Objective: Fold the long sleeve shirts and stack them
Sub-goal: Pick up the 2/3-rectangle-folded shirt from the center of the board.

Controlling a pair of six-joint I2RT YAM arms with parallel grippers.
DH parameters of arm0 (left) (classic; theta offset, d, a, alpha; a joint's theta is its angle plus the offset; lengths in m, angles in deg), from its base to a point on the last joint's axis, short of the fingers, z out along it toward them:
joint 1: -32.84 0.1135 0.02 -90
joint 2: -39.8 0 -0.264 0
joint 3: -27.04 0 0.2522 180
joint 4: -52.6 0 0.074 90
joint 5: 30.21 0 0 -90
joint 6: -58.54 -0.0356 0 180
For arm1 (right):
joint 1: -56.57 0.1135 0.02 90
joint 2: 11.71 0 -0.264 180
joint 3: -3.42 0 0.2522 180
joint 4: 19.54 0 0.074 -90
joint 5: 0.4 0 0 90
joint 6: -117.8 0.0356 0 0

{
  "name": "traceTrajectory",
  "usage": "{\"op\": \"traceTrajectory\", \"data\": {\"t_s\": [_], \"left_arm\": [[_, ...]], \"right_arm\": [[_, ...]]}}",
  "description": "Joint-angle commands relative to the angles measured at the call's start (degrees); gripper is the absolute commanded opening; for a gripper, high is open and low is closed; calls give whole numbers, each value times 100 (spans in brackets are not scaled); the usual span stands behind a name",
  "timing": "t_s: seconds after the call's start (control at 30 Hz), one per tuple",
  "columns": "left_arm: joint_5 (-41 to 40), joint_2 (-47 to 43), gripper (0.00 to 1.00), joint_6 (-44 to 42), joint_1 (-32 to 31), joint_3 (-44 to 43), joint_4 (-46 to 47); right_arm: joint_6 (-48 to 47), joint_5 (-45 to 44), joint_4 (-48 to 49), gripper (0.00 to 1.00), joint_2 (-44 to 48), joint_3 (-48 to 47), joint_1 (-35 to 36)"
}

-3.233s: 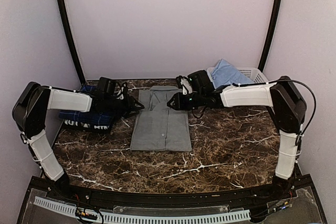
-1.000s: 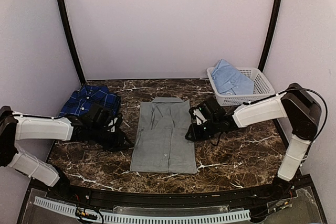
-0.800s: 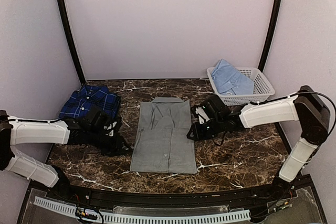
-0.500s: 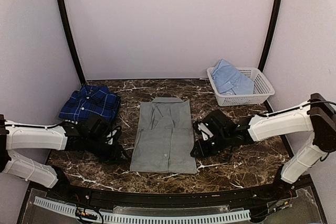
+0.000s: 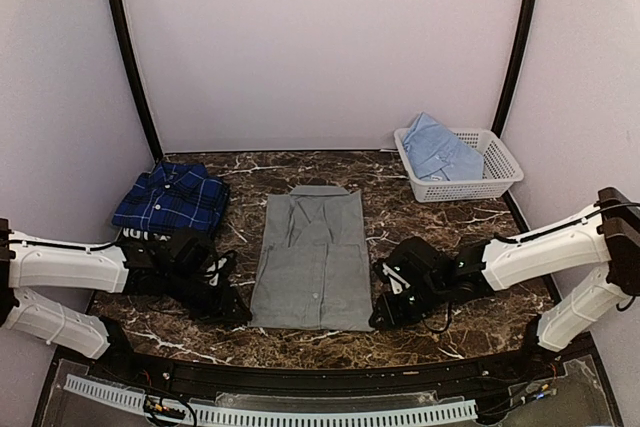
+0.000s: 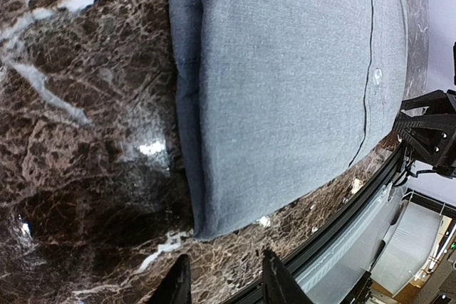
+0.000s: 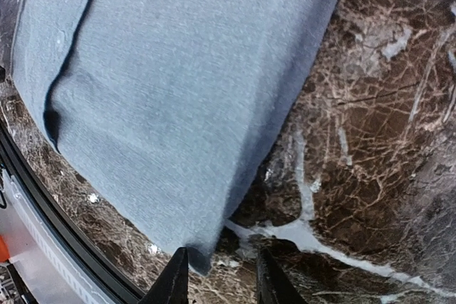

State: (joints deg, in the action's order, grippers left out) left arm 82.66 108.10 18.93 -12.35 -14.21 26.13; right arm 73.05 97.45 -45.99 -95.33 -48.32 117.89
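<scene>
The grey shirt (image 5: pixel 312 262) lies flat in the table's middle, sleeves folded in, collar at the far end. My left gripper (image 5: pixel 238 311) is open beside its near left corner (image 6: pixel 206 229), fingertips just short of the cloth. My right gripper (image 5: pixel 381 316) is open at its near right corner (image 7: pixel 196 250), one fingertip next to the corner's edge. The navy plaid shirt (image 5: pixel 170 199) lies folded at the left. The light blue shirt (image 5: pixel 436 150) sits in the white basket (image 5: pixel 492 179).
The black front rail (image 5: pixel 320 382) runs along the table's near edge, just past both grippers; it also shows in the left wrist view (image 6: pixel 335 233). Purple walls close in the left, back and right sides.
Both grippers have moved from beside the collar end toward the near edge along the shirt's sides, down to its near corners. The grey shirt has slid toward the near edge; the other shirts have not moved.
</scene>
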Motion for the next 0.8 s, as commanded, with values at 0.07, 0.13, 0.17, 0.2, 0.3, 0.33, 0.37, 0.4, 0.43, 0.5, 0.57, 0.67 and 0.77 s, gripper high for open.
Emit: {"op": "traceTrajectory", "data": {"t_s": [0.07, 0.13, 0.17, 0.2, 0.3, 0.33, 0.37, 0.4, 0.43, 0.5, 0.57, 0.67, 0.77], "left_arm": [[-112, 66, 33, 92, -92, 95, -74], [-167, 99, 33, 106, -103, 90, -121], [-190, 99, 33, 114, -103, 91, -141], [-247, 98, 33, 117, -104, 93, -194], [-282, 77, 34, 151, -104, 117, -192], [-265, 82, 34, 153, -104, 119, -156], [-239, 108, 34, 159, -104, 129, -137], [-235, 124, 34, 162, -111, 134, -107], [-221, 161, 34, 163, -121, 135, -90], [-209, 218, 34, 168, -152, 152, -29], [-207, 280, 34, 172, -171, 173, 54], [-208, 400, 34, 193, -182, 191, 153], [-184, 501, 34, 213, -206, 195, 288]], "right_arm": [[327, -8, 337, 30, -109, 94, 104], [343, 20, 379, 30, -161, 68, 118], [358, 18, 378, 30, -190, 56, 133], [371, 18, 364, 30, -205, 54, 165], [409, 56, 346, 29, -250, 86, 197], [412, 72, 346, 29, -264, 96, 223], [428, 82, 353, 29, -273, 104, 248], [442, 88, 367, 29, -281, 106, 264], [455, 97, 383, 29, -301, 120, 274], [470, 110, 407, 29, -330, 140, 287], [499, 110, 433, 29, -332, 166, 300], [535, 108, 491, 28, -327, 222, 294], [585, 138, 558, 26, -331, 268, 305]]}}
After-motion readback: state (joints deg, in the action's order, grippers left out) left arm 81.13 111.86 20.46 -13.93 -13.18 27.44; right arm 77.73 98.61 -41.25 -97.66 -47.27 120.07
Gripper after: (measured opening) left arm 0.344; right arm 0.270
